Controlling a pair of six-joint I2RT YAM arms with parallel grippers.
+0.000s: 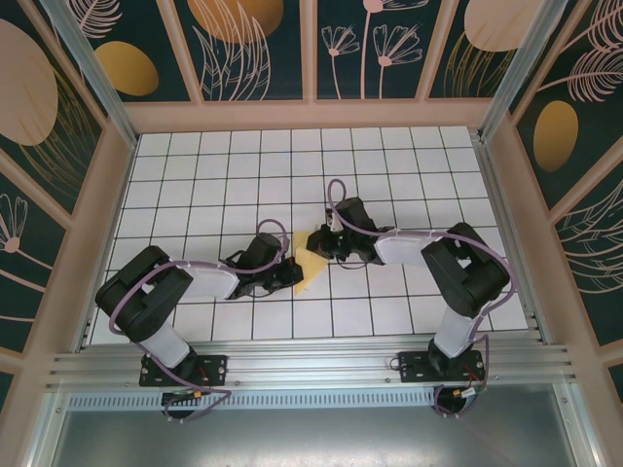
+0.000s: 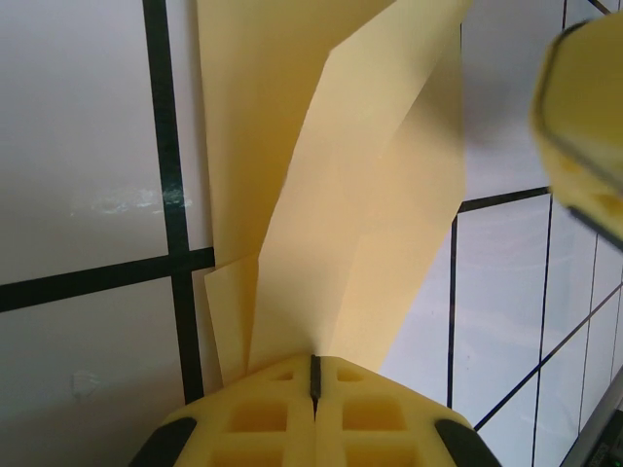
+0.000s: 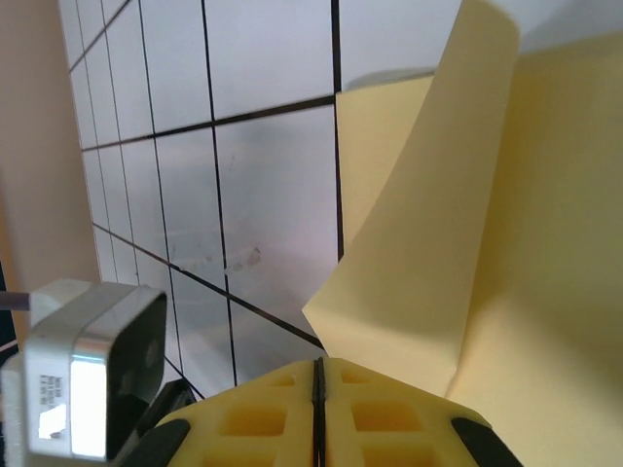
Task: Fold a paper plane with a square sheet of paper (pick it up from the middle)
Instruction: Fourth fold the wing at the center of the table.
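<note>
Here we are mid-fold, and the yellow paper [image 1: 310, 261] sits in the middle of the tiled table [image 1: 195, 185], half-creased and standing up off the tiles between the two arms. The left gripper [image 2: 314, 368] has its pads pressed together on the near end of the paper, whose folds run right into the seam. The right gripper [image 3: 317, 377] is at the far end with pads slightly apart, a paper corner just above them; whether it actually nips the paper I cannot tell.

Now the risks, as I judge them. Pull the two ends apart and this thin paper could tear at a crease. If the right pads have no real bite, the far end could spring free and the fold flop open. Press down off-line and the crease may land crooked, leaving a lopsided plane.

The count: one paper; two arms; two grippers; one table.
</note>
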